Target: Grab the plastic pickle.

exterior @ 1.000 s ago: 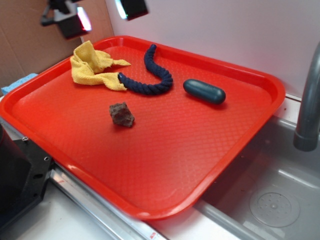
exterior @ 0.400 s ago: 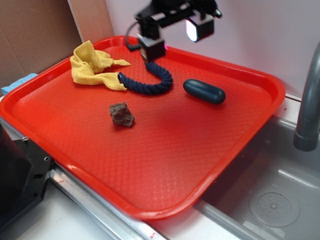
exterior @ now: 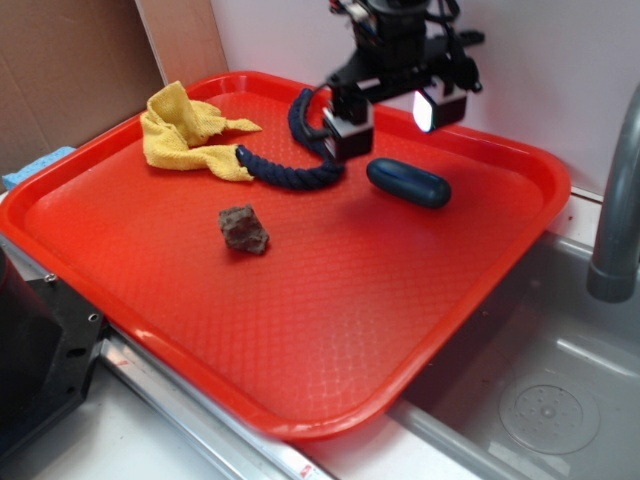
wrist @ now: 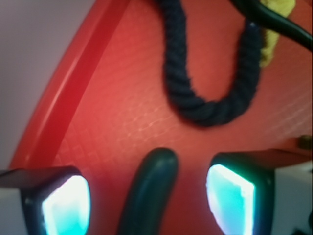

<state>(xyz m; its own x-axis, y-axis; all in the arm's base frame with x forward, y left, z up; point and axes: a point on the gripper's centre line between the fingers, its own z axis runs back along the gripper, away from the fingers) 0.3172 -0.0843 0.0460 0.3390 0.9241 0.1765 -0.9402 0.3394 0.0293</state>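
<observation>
The plastic pickle [exterior: 408, 183] is a smooth dark teal capsule lying on the red tray [exterior: 330, 330] toward its back right. My gripper [exterior: 392, 118] hovers just above and slightly behind it, open, its two fingers with glowing pads [exterior: 427, 108] spread apart. In the wrist view the pickle [wrist: 149, 193] lies between the two lit pads [wrist: 66, 205], with red tray showing on either side; the gripper [wrist: 146, 203] holds nothing.
A curved navy rope [exterior: 300, 160] lies just left of the gripper, a yellow cloth [exterior: 190, 130] sits at the tray's back left, and a small brown rock [exterior: 243, 229] rests mid-tray. A sink basin [exterior: 545, 400] and grey faucet pipe [exterior: 618, 200] are to the right.
The gripper has moved right and down across the tray's back, from the far left over the rope to above the pickle. The objects have not moved.
</observation>
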